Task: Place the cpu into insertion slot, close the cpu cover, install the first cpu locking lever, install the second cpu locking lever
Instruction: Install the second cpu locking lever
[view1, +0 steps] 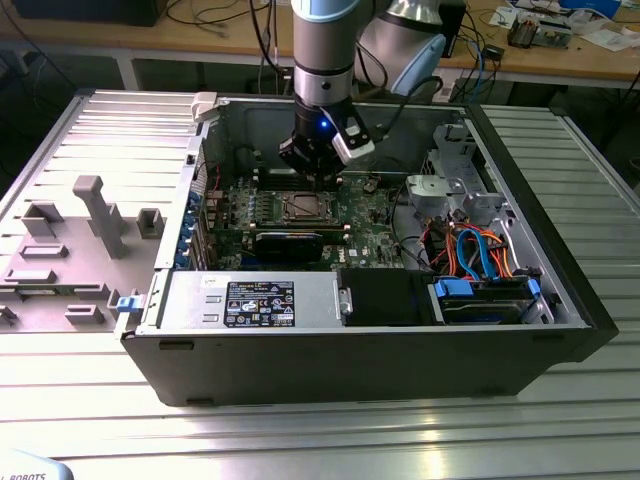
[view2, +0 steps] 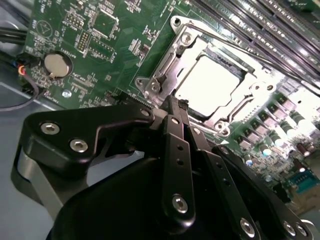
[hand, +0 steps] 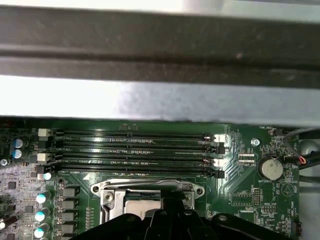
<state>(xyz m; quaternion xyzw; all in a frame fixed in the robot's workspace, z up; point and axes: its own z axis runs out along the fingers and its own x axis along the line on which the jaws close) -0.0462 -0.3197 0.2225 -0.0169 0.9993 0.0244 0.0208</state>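
The cpu (view2: 207, 80) lies flat in the insertion slot (view1: 303, 208) on the green motherboard, its silvery top shining bright. The cpu cover (view2: 172, 55), a silvery metal frame, lies down around it. A thin locking lever (view2: 240, 47) runs along the socket's side nearest the memory slots. My gripper (view2: 172, 105) is shut, with nothing seen between the fingers. Its tip hovers just off one corner of the socket. In the exterior view the gripper (view1: 312, 172) hangs inside the open case, just behind the socket. In the first wrist view the cover (hand: 145, 187) shows right beyond the gripper (hand: 172, 207).
Memory slots (hand: 135, 147) run parallel behind the socket, with the grey case wall (hand: 150, 100) beyond them. A coin battery (view2: 56, 65) sits on the board. A black card (view1: 290, 242) lies in front of the socket. Orange and blue cables (view1: 470, 250) fill the exterior view's right.
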